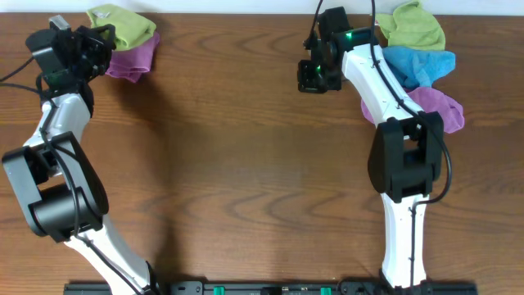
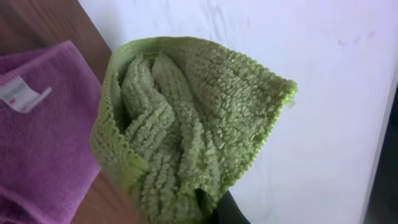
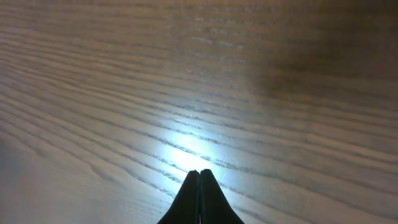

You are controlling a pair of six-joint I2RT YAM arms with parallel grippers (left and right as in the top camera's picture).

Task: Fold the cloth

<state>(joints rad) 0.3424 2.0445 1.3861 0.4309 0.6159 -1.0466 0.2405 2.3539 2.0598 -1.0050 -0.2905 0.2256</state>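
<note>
A lime green cloth (image 1: 123,29) is held up above a purple cloth (image 1: 131,59) at the table's far left corner. My left gripper (image 1: 97,43) is at the green cloth's left edge. In the left wrist view the green cloth (image 2: 186,124) fills the middle, gathered down into my jaws (image 2: 211,214). Only one dark finger shows under it, and the jaws look shut on the cloth. The purple cloth (image 2: 43,137), with a white label, lies to the left. My right gripper (image 1: 318,80) is shut and empty over bare wood (image 3: 199,171).
At the far right lies a pile of cloths: green (image 1: 413,29), blue (image 1: 422,64) and purple (image 1: 438,106), partly under the right arm. A white wall (image 2: 323,93) runs along the table's back edge. The wooden table (image 1: 246,164) spreads between the arms.
</note>
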